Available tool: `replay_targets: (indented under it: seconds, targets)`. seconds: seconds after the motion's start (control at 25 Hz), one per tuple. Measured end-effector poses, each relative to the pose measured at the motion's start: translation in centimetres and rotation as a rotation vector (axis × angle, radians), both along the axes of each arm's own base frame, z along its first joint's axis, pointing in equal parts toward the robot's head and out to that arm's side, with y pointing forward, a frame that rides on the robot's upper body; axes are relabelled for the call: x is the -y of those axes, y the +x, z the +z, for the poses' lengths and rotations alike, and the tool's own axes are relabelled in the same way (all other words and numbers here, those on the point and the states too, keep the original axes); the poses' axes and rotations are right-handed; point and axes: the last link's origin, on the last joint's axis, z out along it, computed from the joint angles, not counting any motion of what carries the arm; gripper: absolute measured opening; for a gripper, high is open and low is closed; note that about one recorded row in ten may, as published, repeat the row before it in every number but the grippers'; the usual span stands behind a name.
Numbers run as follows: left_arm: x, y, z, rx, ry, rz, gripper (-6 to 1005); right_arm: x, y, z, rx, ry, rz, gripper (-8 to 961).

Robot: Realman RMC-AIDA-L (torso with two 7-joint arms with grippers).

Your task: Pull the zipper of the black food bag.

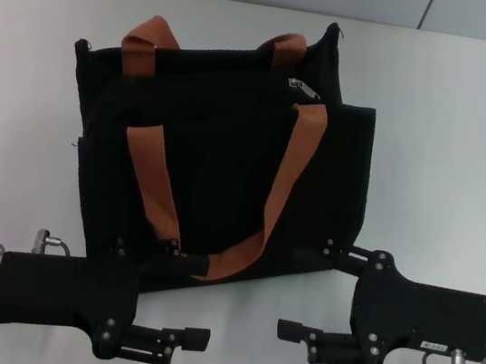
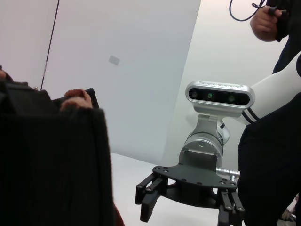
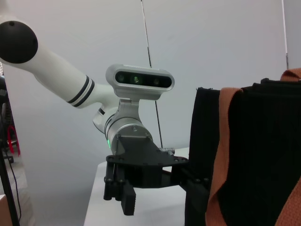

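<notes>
The black food bag lies on the white table, its two orange-brown handles on top. The small silver zipper sits on the zip track near the bag's far right top edge. My left gripper is open at the bag's near left corner, its upper finger over the bag's edge. My right gripper is open at the bag's near right corner. The left wrist view shows the bag and the right gripper. The right wrist view shows the bag and the left gripper.
The white table runs around the bag on all sides. A person in dark clothes stands behind the right arm in the left wrist view. A grey wall is at the back.
</notes>
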Motion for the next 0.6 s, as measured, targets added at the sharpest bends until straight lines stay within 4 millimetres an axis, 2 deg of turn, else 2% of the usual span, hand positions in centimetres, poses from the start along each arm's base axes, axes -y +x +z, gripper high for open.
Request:
replay_targets:
  seconds: [0.6]
  targets:
    - [0.15, -0.07, -0.11, 0.001, 0.001, 0.006, 811, 0.08, -0.02, 0.02, -0.007, 0.004, 0.001, 819]
